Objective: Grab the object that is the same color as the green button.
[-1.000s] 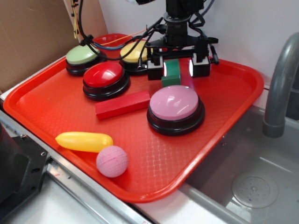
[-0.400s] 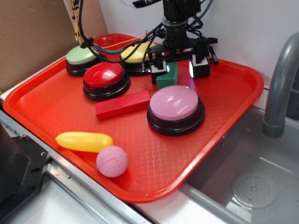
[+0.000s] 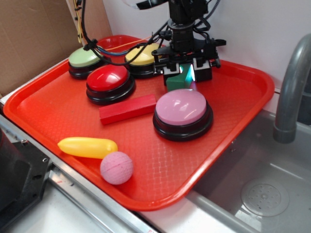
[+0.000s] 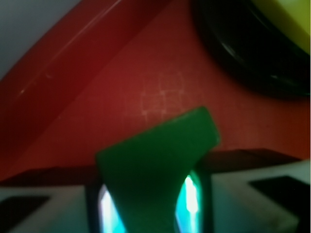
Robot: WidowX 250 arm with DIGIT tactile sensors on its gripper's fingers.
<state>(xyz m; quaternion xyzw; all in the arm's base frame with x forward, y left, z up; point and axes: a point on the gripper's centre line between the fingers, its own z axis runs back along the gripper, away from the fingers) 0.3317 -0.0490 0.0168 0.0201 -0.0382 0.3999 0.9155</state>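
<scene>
The small dark green block (image 3: pixel 176 83) sits tilted on the red tray (image 3: pixel 252 104), just behind the pink button (image 3: pixel 181 108). My gripper (image 3: pixel 184 74) comes straight down over it, and its two lit fingers press on the block from left and right. The wrist view shows the green block (image 4: pixel 160 155) filling the space between the glowing pads (image 4: pixel 192 194) of the gripper (image 4: pixel 150 206). The pale green button (image 3: pixel 85 57) is at the tray's far left corner, well apart from the gripper.
A yellow button (image 3: pixel 140 54) and a red button (image 3: pixel 109 78) stand left of the gripper. A long red block (image 3: pixel 127 108), a yellow banana-shaped toy (image 3: pixel 87 146) and a pink ball (image 3: pixel 116 167) lie nearer the front. A sink (image 3: pixel 262 194) with a grey faucet (image 3: pixel 291 87) is on the right.
The fingers have drawn inward from both sides onto the green block, which has tipped and shifted a little. Nothing else on the tray has moved.
</scene>
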